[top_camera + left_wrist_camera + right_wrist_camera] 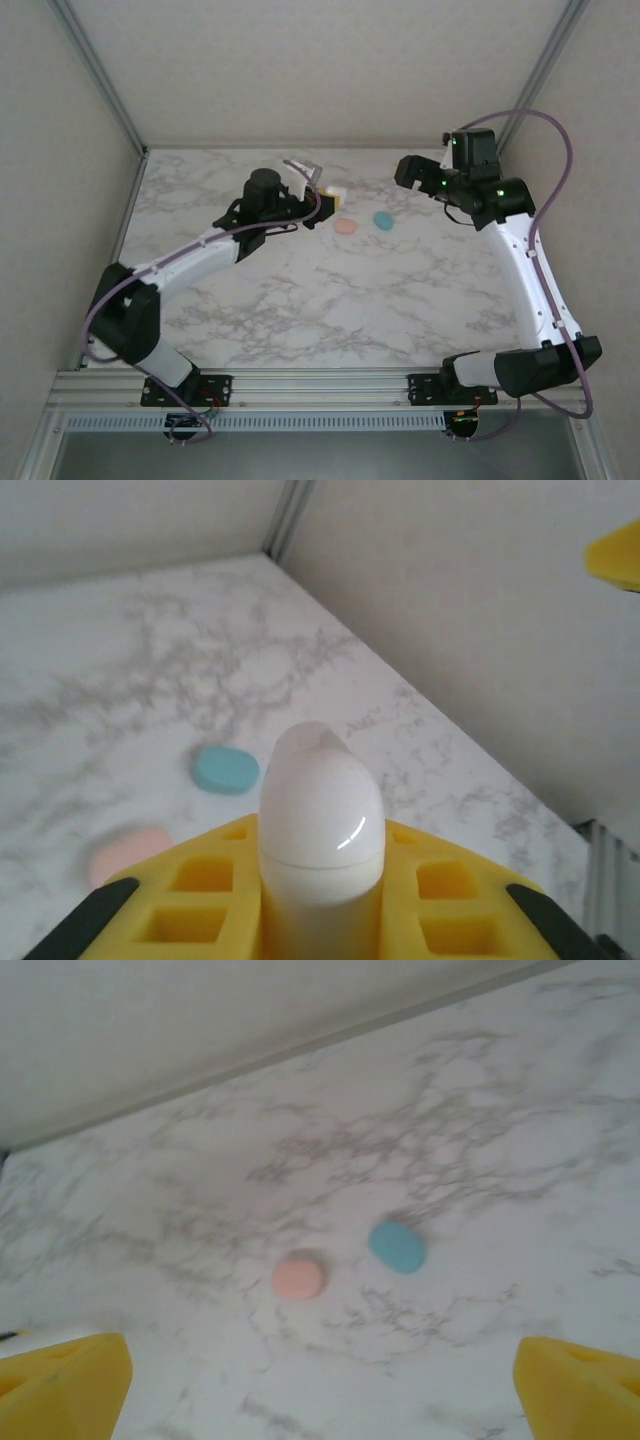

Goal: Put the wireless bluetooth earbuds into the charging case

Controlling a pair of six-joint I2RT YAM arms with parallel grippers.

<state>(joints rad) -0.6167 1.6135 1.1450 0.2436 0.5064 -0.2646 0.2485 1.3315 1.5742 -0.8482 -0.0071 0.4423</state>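
Earbuds lay ahead of the right gripper (320, 1400), its fingers (60, 1385) spread wide and empty: the pink earbud (298, 1278) at 12 o'clock, the teal earbud (398, 1246) at 1 o'clock, on the marble table (500, 1110). The left gripper (320, 930) was clenched on the white charging case (322, 810), so the right arm looked free to fetch.

Marble table (330, 300); pink earbud (344, 227), teal earbud (383, 220) lying close, not touching.
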